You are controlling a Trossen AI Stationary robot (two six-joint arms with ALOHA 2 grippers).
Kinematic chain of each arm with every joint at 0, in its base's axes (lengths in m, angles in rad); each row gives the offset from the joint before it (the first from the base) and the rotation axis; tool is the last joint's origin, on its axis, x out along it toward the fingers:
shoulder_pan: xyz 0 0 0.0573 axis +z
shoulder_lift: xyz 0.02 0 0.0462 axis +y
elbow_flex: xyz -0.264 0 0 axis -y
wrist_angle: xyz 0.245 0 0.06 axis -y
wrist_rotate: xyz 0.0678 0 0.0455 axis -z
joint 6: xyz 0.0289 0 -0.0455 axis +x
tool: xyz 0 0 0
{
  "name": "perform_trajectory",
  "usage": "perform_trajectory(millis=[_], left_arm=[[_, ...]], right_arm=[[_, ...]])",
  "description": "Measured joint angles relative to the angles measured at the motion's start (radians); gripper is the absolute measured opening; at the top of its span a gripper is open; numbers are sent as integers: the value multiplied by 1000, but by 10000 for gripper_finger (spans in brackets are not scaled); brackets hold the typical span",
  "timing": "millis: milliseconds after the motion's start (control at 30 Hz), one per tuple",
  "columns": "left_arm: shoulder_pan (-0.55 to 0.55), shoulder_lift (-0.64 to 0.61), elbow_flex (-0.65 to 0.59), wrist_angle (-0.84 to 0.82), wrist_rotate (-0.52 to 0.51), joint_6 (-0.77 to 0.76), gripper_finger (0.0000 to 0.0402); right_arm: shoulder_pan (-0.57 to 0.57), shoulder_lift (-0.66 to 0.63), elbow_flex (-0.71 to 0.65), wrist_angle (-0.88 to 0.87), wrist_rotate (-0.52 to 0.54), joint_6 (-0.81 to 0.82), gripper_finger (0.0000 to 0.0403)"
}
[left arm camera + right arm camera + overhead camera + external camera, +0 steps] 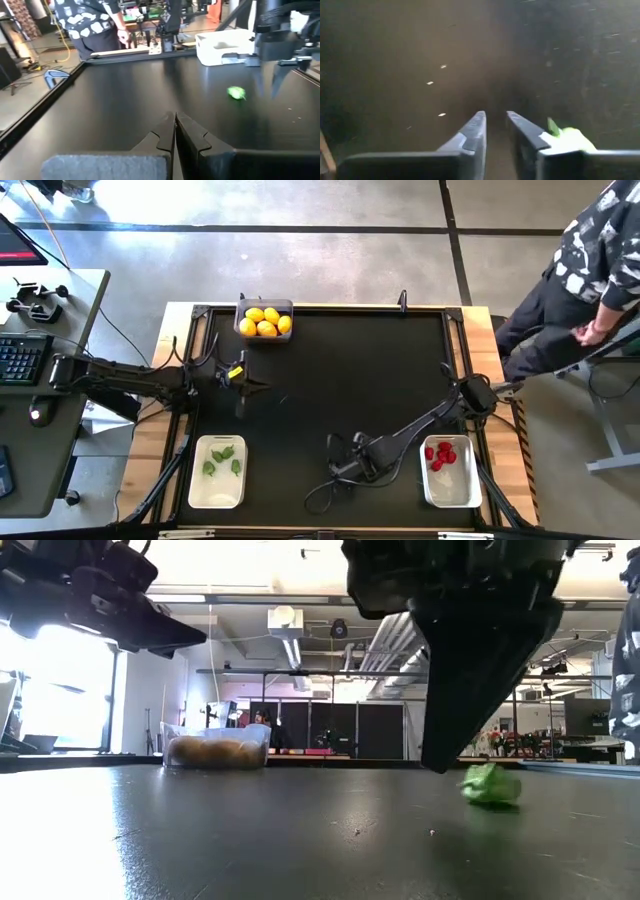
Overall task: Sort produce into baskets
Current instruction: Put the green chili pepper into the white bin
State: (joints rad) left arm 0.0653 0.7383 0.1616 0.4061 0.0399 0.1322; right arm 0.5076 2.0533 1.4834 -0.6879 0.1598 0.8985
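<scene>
A small green piece of produce (236, 92) lies alone on the black mat (370, 370). My right gripper (495, 117) points down just beside it, its fingers a little open, and the piece (567, 136) lies outside the gap. The low view shows a sliver of mat between the finger and the piece (490, 783). My left gripper (175, 120) is shut on nothing, held level above the mat's left part (258, 386). The dark grey basket (265, 305) holds yellow fruits. One white basket (215, 495) holds green pieces and the other (452, 492) holds red ones.
The mat's middle and far right are bare. The yellow-fruit basket (215, 750) stands at the far edge. Loose cables (320, 495) hang by my right arm near the front edge. A person (590, 270) stands past the table's far right corner.
</scene>
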Motion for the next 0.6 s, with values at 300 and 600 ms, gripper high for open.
perform_trajectory(millis=[300, 600], left_arm=[[-45, 0, 0, -38, -1, 1, 0], [-54, 0, 0, -42, -3, 1, 0]], right_arm=[[2, -1, 33, -86, 34, -72, 195], [-18, -4, 45, -405, 41, 259, 201]])
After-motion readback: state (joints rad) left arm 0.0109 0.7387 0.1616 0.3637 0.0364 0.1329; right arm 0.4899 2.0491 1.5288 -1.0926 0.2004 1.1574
